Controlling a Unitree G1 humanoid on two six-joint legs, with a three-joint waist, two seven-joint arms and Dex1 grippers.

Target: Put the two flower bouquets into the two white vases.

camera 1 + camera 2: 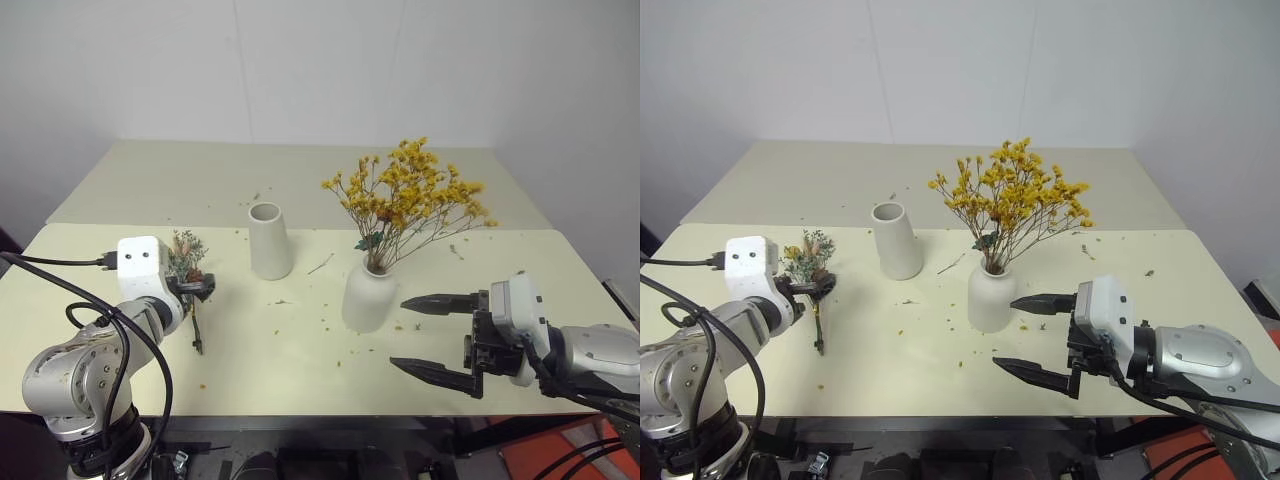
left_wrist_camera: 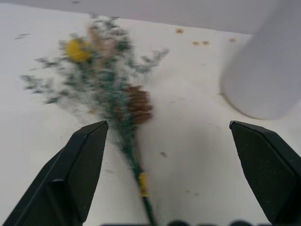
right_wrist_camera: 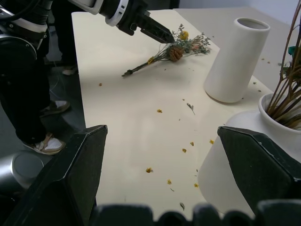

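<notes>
Two wide-open jaws are shown on the left gripper (image 2: 169,155), nothing held, with the grey-green bunch (image 2: 113,94) lying flat on the table (image 1: 260,370) just ahead, its stem running toward the wrist. For a clean pick, the stem should be straddled below the pine cone (image 2: 136,104) and pinched gently, since dried sprigs probably crumble. The taller vase (image 1: 270,240) stands empty at about two o'clock from the bunch. The right gripper (image 1: 440,335) is likewise spread and empty, at four o'clock from the squat vase (image 1: 368,295), where the yellow spray (image 1: 410,195) is already seated
</notes>
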